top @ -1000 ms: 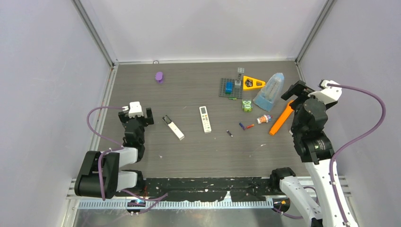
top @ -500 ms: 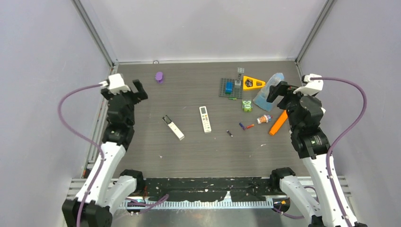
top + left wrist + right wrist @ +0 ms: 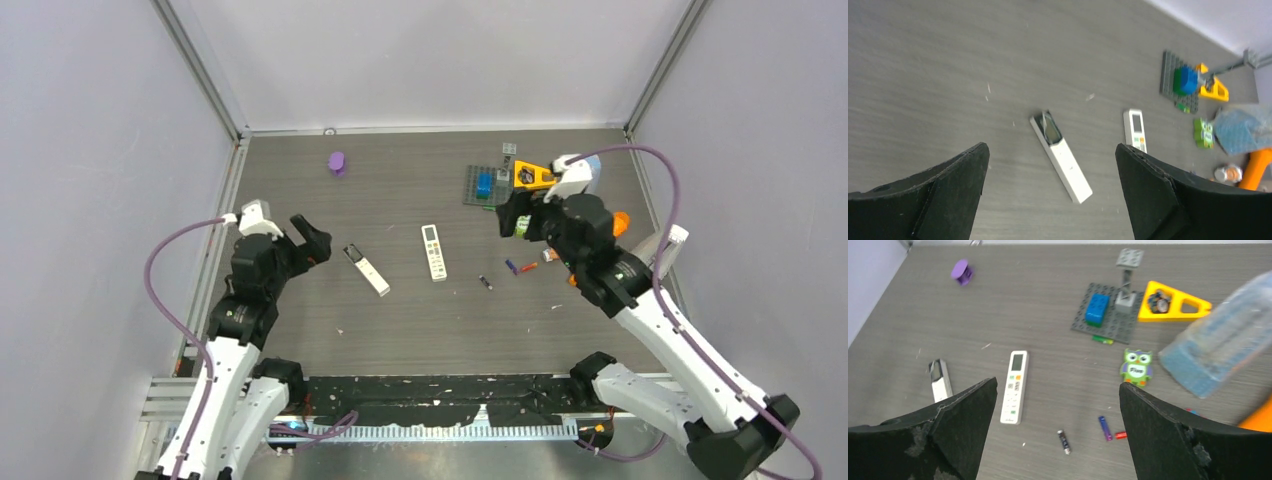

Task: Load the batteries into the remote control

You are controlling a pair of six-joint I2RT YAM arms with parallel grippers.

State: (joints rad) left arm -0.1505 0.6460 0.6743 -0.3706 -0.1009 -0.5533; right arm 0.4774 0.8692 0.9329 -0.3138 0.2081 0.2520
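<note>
A white remote (image 3: 366, 269) with its battery compartment open lies left of centre; it also shows in the left wrist view (image 3: 1060, 155). A second white remote (image 3: 434, 251) lies face up with its buttons showing. Three tiny batteries lie loose on the table: blackish (image 3: 485, 283), blue (image 3: 511, 266) and red-orange (image 3: 528, 267). They also show in the right wrist view: blackish (image 3: 1064, 441), blue (image 3: 1105, 428), red-orange (image 3: 1120, 435). My left gripper (image 3: 312, 240) is open and empty, above and left of the open remote. My right gripper (image 3: 520, 220) is open and empty, above and behind the batteries.
A grey brick plate (image 3: 487, 186), a yellow triangle (image 3: 535, 176), a green owl toy (image 3: 1136, 366), a clear blue bag (image 3: 1218, 345) and an orange carrot toy (image 3: 620, 222) crowd the back right. A purple spool (image 3: 337, 162) sits at back left.
My left arm rose to the back left, then came down toward the open remote. My right arm swung left from the right edge to above the batteries. Both stayed open.
</note>
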